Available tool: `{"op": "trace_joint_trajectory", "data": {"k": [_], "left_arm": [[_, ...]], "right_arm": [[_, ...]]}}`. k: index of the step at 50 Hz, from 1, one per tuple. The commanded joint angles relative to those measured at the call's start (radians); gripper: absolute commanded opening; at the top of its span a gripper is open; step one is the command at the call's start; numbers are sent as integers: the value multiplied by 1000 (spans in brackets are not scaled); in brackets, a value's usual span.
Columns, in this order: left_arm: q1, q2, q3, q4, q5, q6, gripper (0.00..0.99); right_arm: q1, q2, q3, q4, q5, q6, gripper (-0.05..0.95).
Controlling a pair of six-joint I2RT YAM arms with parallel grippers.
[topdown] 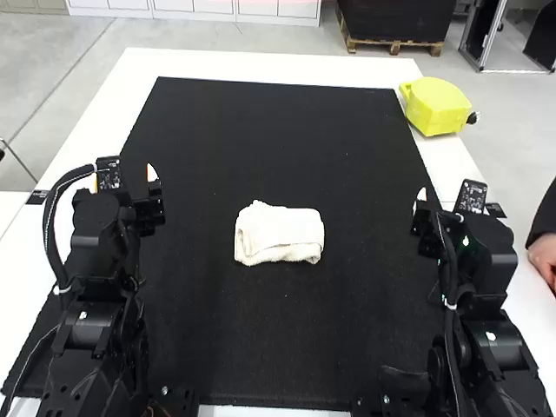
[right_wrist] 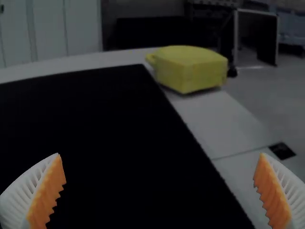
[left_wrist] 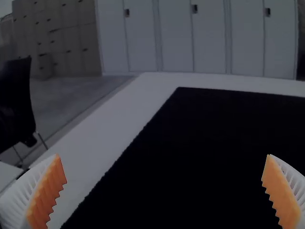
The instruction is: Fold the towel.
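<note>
The towel (topdown: 279,234) is lying in a small, layered fold on the black mat (topdown: 278,130). Well apart to the towel's left, the left gripper (topdown: 123,178) is holding its fingers wide; well apart to the towel's right, the right gripper (topdown: 452,201) is also keeping its fingers spread. Beyond the towel and to its right, a yellow object (topdown: 436,107) is sitting on the white table (topdown: 261,66), beside the mat.
</note>
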Motion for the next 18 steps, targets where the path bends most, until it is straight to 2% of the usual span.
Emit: {"op": "trace_joint_trajectory", "data": {"k": [1,18], "left_arm": [[-1,-8,-4,3,8,-57,969],[2,-6,-5,-5,8,-87,969]], "right_arm": [[7,-8,-6,3,-91,35,910],[5,-8,-6,-5,-112,35,910]]}}
